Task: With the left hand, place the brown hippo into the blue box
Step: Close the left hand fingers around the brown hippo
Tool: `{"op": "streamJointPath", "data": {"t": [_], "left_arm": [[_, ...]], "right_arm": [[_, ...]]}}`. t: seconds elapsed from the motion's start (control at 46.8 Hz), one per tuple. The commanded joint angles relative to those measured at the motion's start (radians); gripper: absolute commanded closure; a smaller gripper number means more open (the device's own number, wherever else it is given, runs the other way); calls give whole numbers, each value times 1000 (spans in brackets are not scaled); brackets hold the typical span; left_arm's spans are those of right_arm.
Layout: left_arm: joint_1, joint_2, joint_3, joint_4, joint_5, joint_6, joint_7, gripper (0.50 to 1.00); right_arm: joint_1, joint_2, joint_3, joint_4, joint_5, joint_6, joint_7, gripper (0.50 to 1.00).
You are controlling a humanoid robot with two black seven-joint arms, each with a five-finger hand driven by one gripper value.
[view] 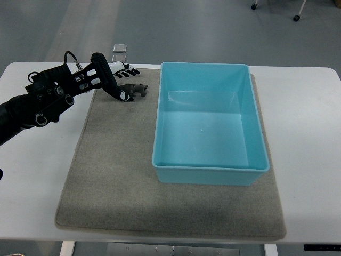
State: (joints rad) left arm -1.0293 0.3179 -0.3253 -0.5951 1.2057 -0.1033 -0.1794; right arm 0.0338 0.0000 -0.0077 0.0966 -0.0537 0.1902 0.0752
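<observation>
Left arm reaches in from the left edge, and the left hand (114,80) sits low over the mat's (117,181) far left corner, fingers loosely spread with nothing in them. Just to its right lies the hippo (135,89), on the mat, touching the fingertips. Further right, the blue box (210,124) stands open and apart from the hippo.

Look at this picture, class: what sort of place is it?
Probably a robotics lab or test room: a white table bears a grey mat and a blue box, and chair castors stand on the bare grey floor behind.
</observation>
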Motion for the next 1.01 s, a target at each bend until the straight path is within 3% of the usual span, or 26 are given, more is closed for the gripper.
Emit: {"op": "streamJointPath", "data": {"t": [0.0, 0.15, 0.727, 0.984], "left_arm": [[0, 1, 0, 0, 0, 10, 0, 649], [0, 7, 2, 0, 0, 10, 0, 673], [-3, 32, 0, -11, -2, 7, -3, 649], [-2, 30, 0, -8, 0, 10, 0, 701]], "right_arm": [[0, 0, 0, 0, 0, 0, 0, 564], [0, 0, 0, 0, 0, 0, 0, 564], [0, 0, 0, 0, 0, 0, 0, 564], [0, 0, 0, 0, 0, 0, 0, 564]]}}
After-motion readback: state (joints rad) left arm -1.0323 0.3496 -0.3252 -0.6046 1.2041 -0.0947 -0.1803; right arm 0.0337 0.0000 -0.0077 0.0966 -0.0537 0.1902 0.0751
